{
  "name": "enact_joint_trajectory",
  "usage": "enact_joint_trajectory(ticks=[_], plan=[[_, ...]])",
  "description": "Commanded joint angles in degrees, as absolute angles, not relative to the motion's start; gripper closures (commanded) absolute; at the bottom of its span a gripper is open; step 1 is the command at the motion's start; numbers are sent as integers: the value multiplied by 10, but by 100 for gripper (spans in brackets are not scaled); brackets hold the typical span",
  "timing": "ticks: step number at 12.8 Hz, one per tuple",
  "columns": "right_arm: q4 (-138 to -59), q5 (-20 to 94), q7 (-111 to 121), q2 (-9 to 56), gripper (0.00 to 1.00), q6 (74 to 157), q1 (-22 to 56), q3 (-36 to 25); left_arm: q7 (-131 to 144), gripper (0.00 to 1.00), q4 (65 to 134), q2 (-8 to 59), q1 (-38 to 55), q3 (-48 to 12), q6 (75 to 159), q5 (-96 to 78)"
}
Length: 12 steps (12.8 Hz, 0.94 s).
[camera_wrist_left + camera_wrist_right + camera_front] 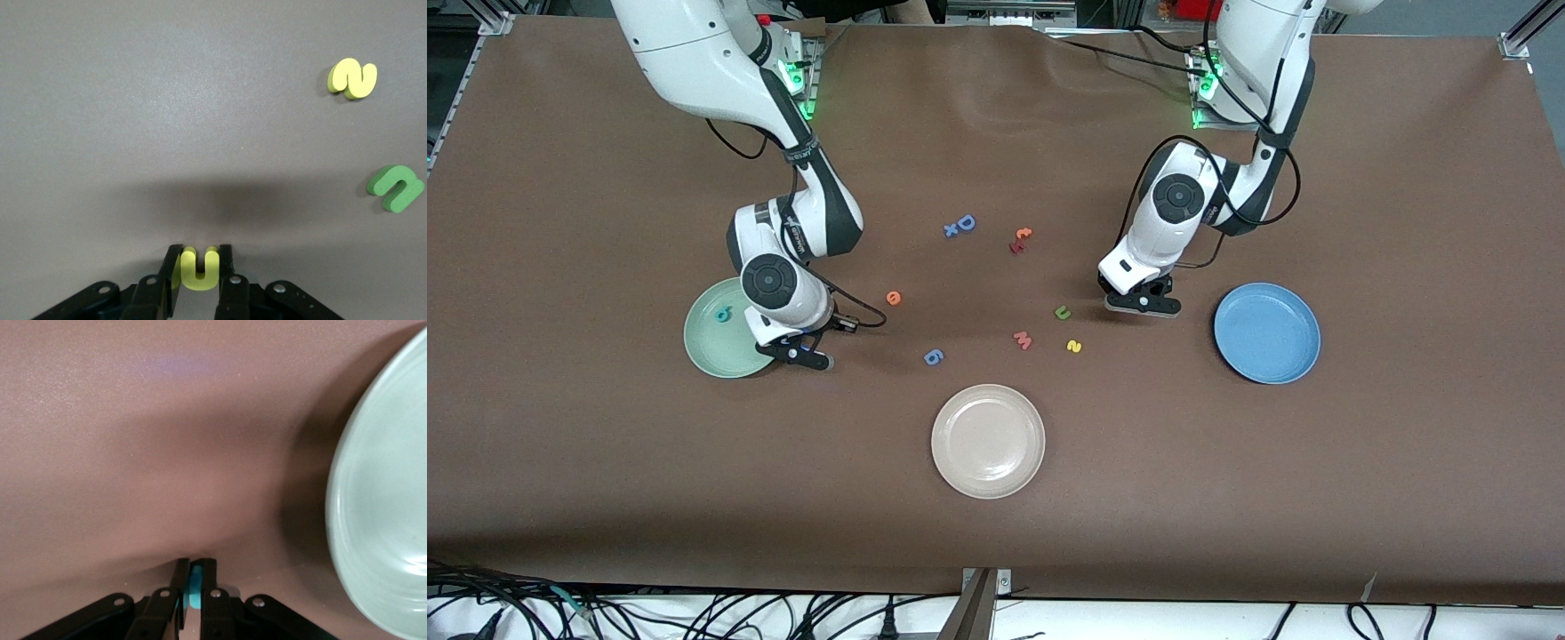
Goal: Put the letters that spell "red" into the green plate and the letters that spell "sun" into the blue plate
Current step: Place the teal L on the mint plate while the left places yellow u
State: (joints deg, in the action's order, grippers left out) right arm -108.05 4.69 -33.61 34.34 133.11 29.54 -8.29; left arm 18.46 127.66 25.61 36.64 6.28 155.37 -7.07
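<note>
Beside the green plate (725, 340), the right gripper (194, 587) is clamping a thin teal letter (195, 590) (probably the "r") against the table. A teal "d" (723, 313) is already lying in that plate; the orange "e" (893, 298) is waiting nearby on the cloth. Toward the left arm's end from that plate, the left gripper (198, 267) is pinching the yellow "n" (199, 269). The blue plate (1267, 332) and the cream plate (988, 440) are sitting empty, while the green "u" (1062, 312) and yellow "s" (1074, 346) are lying loose.

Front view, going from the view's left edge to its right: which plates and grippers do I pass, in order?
green plate → right gripper → cream-white plate → left gripper → blue plate
</note>
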Motion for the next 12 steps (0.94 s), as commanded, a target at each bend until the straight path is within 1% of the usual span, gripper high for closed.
enact_joint_trajectory(ticks=[1, 4, 6, 9, 11, 12], plan=[[-1085, 53, -340, 352, 98, 1340, 299, -83, 185, 84, 1272, 228, 365, 69, 1524, -57], [-1084, 53, -342, 340, 98, 1329, 299, -85, 157, 87, 1270, 207, 345, 70, 1493, -57], [-1075, 52, -342, 318, 98, 1281, 299, -91, 112, 87, 1269, 186, 324, 69, 1448, -57], [-1054, 47, -317, 289, 98, 1213, 298, -117, 27, 86, 1271, 175, 263, 69, 1427, -57], [-1028, 47, -273, 284, 98, 1153, 298, -148, -45, 86, 1269, 157, 208, 69, 1395, -57], [-1023, 47, -232, 282, 98, 1130, 297, -174, -75, 87, 1267, 149, 187, 69, 1384, -57]])
